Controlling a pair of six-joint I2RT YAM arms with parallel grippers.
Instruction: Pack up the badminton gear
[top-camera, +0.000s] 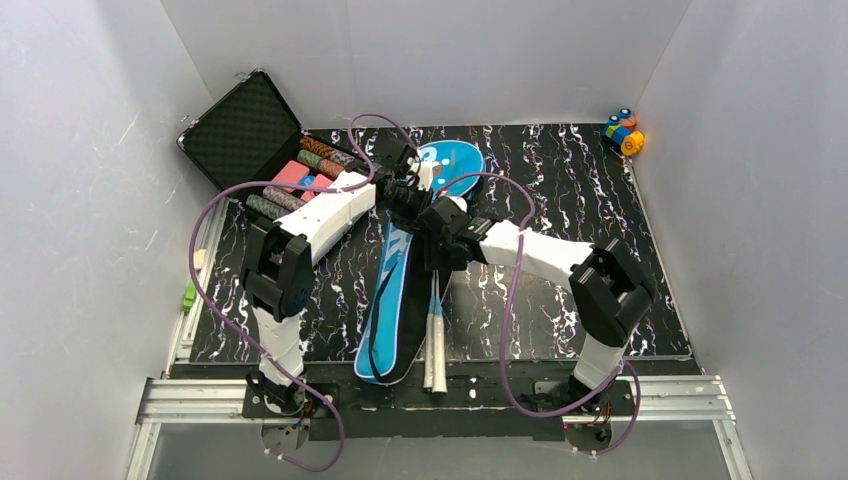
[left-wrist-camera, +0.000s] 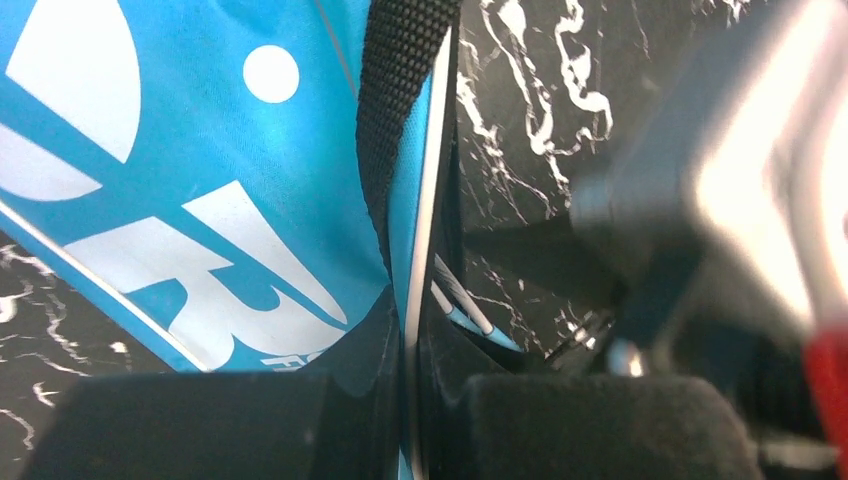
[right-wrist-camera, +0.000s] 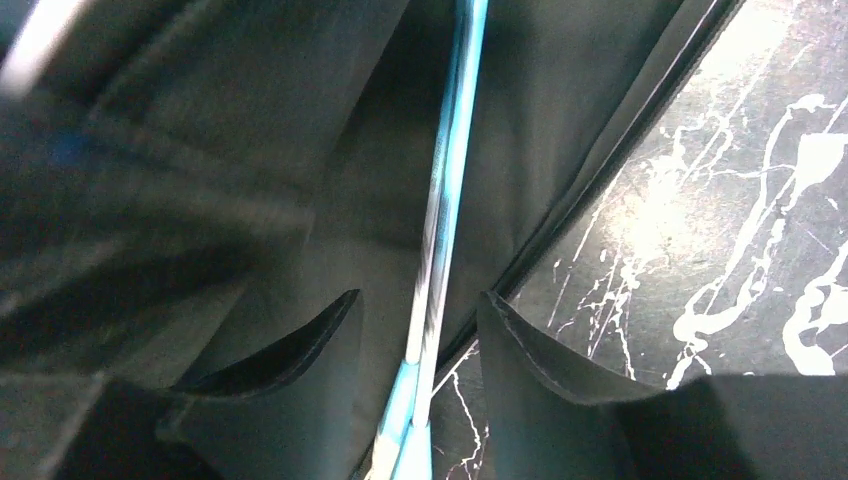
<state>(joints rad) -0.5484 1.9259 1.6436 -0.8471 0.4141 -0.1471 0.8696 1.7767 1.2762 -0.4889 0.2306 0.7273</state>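
The blue bag (top-camera: 385, 310) lettered in white lies lengthwise on the marbled table, its wide end at the back. My left gripper (top-camera: 405, 190) is shut on the bag's piped edge (left-wrist-camera: 422, 250) and holds it up, next to the black strap (left-wrist-camera: 400, 100). Two thin rackets reach into the dark opening of the bag, and their pale handles (top-camera: 437, 350) stick out toward the front edge. My right gripper (right-wrist-camera: 420, 335) is open, with both blue-and-white shafts (right-wrist-camera: 440, 200) running loose between its fingers (right-wrist-camera: 300, 350). The racket heads are hidden inside the bag.
An open black case of coloured chips (top-camera: 265, 150) stands at the back left, close to my left arm. A small orange-and-blue toy (top-camera: 623, 131) sits in the back right corner. White walls close in three sides, and a metal rail (top-camera: 450, 400) runs along the front.
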